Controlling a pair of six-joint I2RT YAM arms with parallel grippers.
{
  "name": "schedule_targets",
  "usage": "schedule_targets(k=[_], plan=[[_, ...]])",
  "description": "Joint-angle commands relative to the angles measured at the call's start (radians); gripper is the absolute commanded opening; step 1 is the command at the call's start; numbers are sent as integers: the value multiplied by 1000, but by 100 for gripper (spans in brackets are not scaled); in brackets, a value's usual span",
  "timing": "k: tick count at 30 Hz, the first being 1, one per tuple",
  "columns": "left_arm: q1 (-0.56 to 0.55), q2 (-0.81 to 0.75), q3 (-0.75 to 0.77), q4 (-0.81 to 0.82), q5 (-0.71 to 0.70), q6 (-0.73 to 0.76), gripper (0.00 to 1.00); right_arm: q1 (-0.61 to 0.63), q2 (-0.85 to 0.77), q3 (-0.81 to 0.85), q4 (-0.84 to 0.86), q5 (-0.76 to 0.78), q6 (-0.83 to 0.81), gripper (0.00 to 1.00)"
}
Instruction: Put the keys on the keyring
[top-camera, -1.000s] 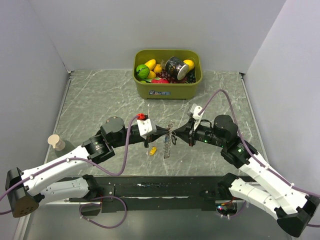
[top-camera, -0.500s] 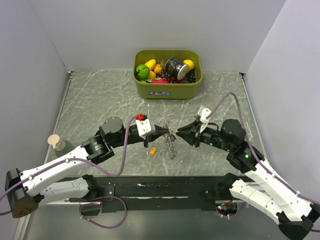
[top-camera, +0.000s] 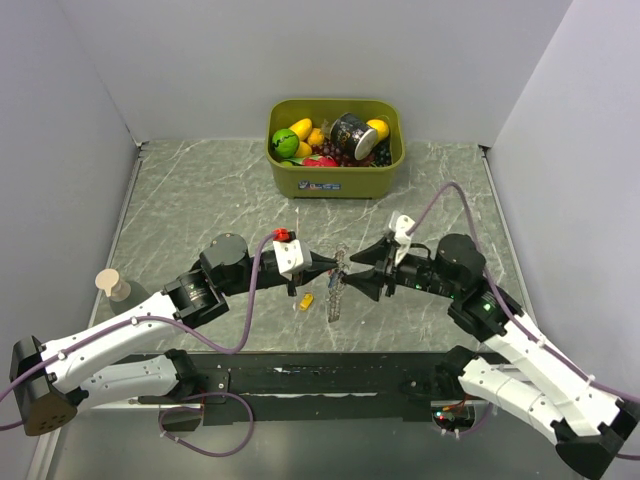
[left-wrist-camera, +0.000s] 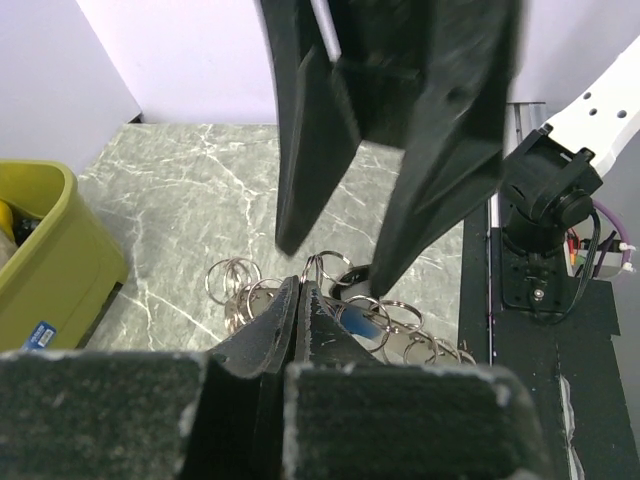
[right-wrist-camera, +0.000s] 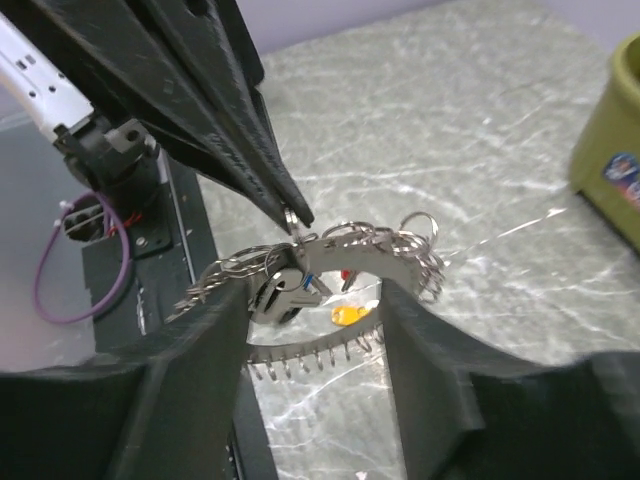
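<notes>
Left claw (top-camera: 330, 268) pinched shut on keyring (right-wrist-camera: 375, 243); right claw (top-camera: 352, 273) open, empty. Thin pinch, so ring may swing or slip if bumped

Ahead of the right tool (top-camera: 350, 275), the keyring (right-wrist-camera: 390, 257) and the left tool (top-camera: 334, 268) block passage; bare desk (top-camera: 200, 200) lies to both sides.

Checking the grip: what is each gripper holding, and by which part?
Left gripper pinches the large grey metal keyring by one of its small rings; right gripper is open, holding nothing.
</notes>
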Motion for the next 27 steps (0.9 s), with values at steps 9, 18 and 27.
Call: schedule_targets(k=[9,18,27], plan=[[-1,-23,18,55,26,16,1,-7,33,41,57,-26,20,5],[-1,-46,4,80,16,7,1,-5,72,27,37,-89,-13,0],[-1,-49,3,88,25,-4,1,-7,118,24,17,-132,-38,0]])
